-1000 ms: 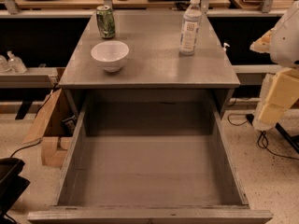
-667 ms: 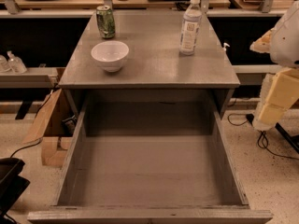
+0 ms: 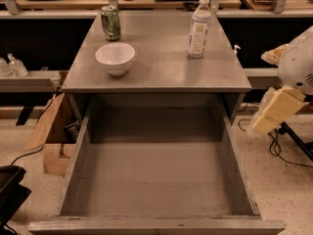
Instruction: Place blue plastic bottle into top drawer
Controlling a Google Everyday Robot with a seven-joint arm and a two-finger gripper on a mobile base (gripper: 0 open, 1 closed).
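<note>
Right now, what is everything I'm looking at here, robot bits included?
bottle: 1, clear with white cap, back right of cabinet top
can: 1, green, back left of cabinet top
bowl: 1, white, in front of the can
cabinet: 1, grey, centre
drawer: 1, grey, pulled open below the top
pump bottles: 2, clear, left shelf
cardboard box: 1, brown, floor at left
arm: 1, white, right edge
gripper: 1, cream, right of the cabinet, away from the bottle
</note>
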